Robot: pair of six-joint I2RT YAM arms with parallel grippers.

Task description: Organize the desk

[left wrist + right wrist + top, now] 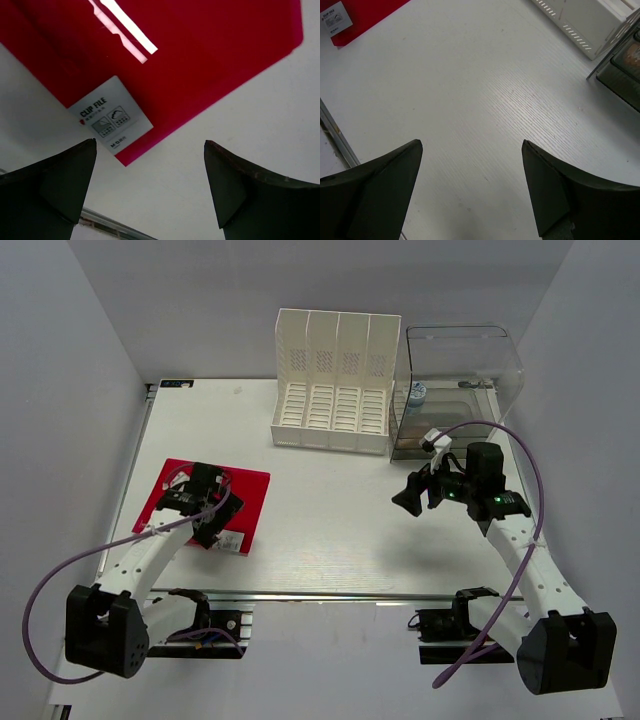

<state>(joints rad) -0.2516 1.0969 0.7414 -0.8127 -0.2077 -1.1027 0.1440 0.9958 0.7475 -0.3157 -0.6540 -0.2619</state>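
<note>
The desk (330,530) is a large flat white rectangular tabletop, lying level, with a silvery rail along its near edge.

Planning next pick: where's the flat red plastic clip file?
Top view: the red clip file lies on the white desk's left side, under the left gripper, near-left of the white file rack.

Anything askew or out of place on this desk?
The red folder lies flat on the left of the desk, turned slightly against its edges, while the file rack at the back looks empty. Nothing spilled or damaged shows.
</note>
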